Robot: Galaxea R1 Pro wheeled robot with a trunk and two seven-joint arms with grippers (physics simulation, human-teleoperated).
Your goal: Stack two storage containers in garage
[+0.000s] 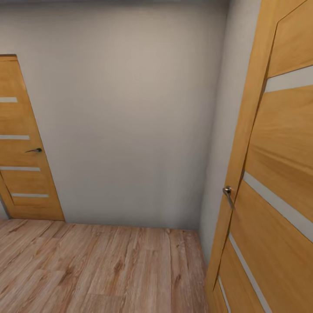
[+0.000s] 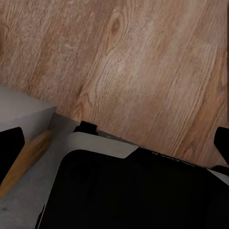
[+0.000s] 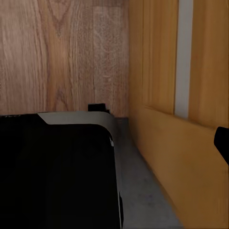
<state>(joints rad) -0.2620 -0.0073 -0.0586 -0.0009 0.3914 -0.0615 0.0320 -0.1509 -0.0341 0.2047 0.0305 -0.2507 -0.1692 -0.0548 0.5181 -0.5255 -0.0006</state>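
facing a grey wall between two doors.

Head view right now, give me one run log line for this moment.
phase: in transit | floor: wood planks | ahead: grey wall | doors: left door shut, right door close by | containers: unseen | hands: state unclear

1. The robot's base is a broad matt-black slab with rounded corners, seen in the left wrist view
2. A pale grey-white band edges the top of the black body
3. A small black block stands at the rim
4. The same black body with its pale rim strip shows in the right wrist view
5. Black finger tips jut in at the frame edges
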